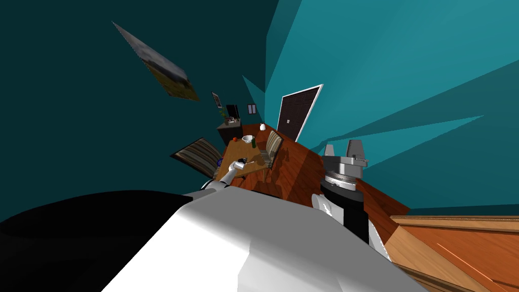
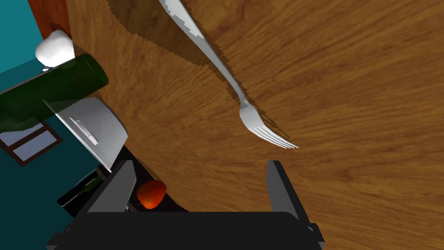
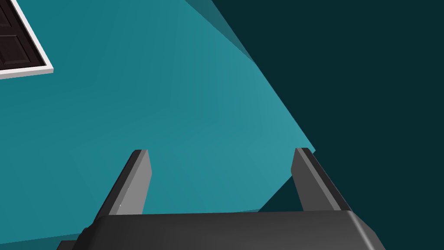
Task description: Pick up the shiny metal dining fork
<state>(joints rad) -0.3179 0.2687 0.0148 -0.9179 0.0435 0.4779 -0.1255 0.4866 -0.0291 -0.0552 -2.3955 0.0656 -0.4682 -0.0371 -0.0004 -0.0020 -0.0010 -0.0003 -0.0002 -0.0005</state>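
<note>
A silver fork lies flat on the wooden table, its tines pointing toward my left hand and its handle running away from it. My left gripper hovers open just above the table. The tines end a little beyond its fingertips, closer to one finger than the other. In the head view the left gripper reaches over the near part of the table. My right gripper is held up at my right side, open and empty.
A dark green bottle, a white bowl, a red apple and a small white object lie off to one side of the left gripper. Striped chairs flank the table. A wooden surface lies at my right.
</note>
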